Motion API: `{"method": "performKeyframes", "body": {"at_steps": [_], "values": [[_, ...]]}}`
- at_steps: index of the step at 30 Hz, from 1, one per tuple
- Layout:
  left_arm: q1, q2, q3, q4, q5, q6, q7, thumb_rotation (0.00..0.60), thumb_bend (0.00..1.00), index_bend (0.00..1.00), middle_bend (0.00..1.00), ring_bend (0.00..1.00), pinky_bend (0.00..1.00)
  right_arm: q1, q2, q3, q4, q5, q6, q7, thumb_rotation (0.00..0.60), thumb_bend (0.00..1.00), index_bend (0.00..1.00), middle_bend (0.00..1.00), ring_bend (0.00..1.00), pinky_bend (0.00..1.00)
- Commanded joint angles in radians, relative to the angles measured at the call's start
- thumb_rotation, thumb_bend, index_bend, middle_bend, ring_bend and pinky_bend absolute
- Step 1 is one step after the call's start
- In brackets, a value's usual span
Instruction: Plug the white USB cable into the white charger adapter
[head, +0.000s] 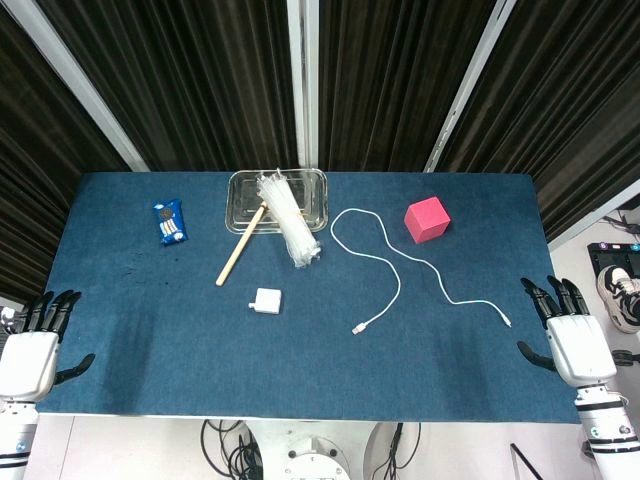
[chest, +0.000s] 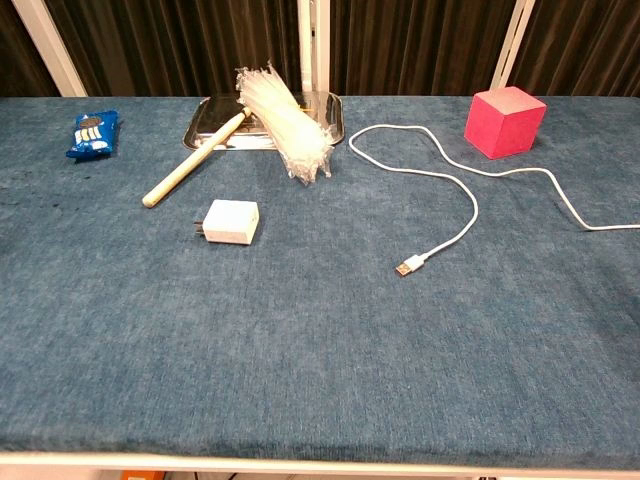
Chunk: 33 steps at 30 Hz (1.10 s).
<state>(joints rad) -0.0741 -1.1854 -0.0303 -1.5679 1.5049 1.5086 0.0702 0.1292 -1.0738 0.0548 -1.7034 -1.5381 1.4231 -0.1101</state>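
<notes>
The white charger adapter (head: 266, 300) (chest: 230, 222) lies flat near the middle of the blue table, its prongs to the left. The white USB cable (head: 385, 255) (chest: 455, 180) snakes across the cloth to its right; its USB plug (head: 359, 327) (chest: 408, 266) rests on the cloth, well apart from the adapter. My left hand (head: 32, 345) hovers off the table's left front corner, fingers apart and empty. Off the right front corner, my right hand (head: 570, 330) is likewise spread and holds nothing. Neither hand shows in the chest view.
A clear tray (head: 313, 190) (chest: 335, 120) at the back holds a bundle of clear plastic straws (head: 287, 220) (chest: 285, 125) and one end of a wooden stick (head: 240, 247) (chest: 190, 172). A pink cube (head: 427, 219) (chest: 504, 121) stands at back right, a blue snack packet (head: 170, 221) (chest: 94, 133) at back left.
</notes>
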Motion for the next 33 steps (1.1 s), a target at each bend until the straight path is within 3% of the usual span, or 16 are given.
{"method": "performKeyframes", "body": {"at_steps": [1, 8, 11, 19, 23, 33], "values": [[0.0, -0.005, -0.004, 0.004, 0.003, 0.007, -0.004, 0.6, 0.16, 0.07, 0.06, 0.0, 0.0, -0.003, -0.001, -0.002, 0.0, -0.004, 0.007, 0.006, 0.6, 0.12, 0.07, 0.22, 0.0, 0.01], [0.004, -0.023, -0.013, 0.017, 0.003, 0.028, 0.026, 0.6, 0.16, 0.07, 0.06, 0.0, 0.0, -0.002, 0.002, -0.015, -0.004, -0.03, 0.007, 0.022, 0.6, 0.12, 0.08, 0.22, 0.01, 0.01], [0.008, -0.018, -0.015, 0.01, -0.008, 0.031, 0.094, 0.6, 0.16, 0.07, 0.06, 0.0, 0.0, 0.008, 0.004, -0.02, -0.01, -0.048, -0.004, 0.026, 0.6, 0.12, 0.09, 0.23, 0.02, 0.02], [0.011, 0.002, -0.008, -0.032, -0.016, 0.019, 0.123, 0.6, 0.16, 0.07, 0.06, 0.0, 0.0, 0.073, -0.02, -0.024, -0.035, -0.085, -0.089, 0.011, 0.6, 0.12, 0.14, 0.26, 0.04, 0.03], [0.009, 0.0, -0.006, -0.035, -0.02, 0.009, 0.12, 0.6, 0.16, 0.07, 0.06, 0.0, 0.0, 0.139, -0.057, -0.026, -0.043, -0.1, -0.187, -0.009, 0.6, 0.12, 0.17, 0.27, 0.05, 0.04], [0.003, 0.012, -0.008, -0.052, -0.029, -0.007, 0.124, 0.6, 0.16, 0.07, 0.06, 0.0, 0.0, 0.386, -0.223, 0.031, 0.012, -0.075, -0.503, -0.178, 0.6, 0.18, 0.27, 0.28, 0.05, 0.04]]}}
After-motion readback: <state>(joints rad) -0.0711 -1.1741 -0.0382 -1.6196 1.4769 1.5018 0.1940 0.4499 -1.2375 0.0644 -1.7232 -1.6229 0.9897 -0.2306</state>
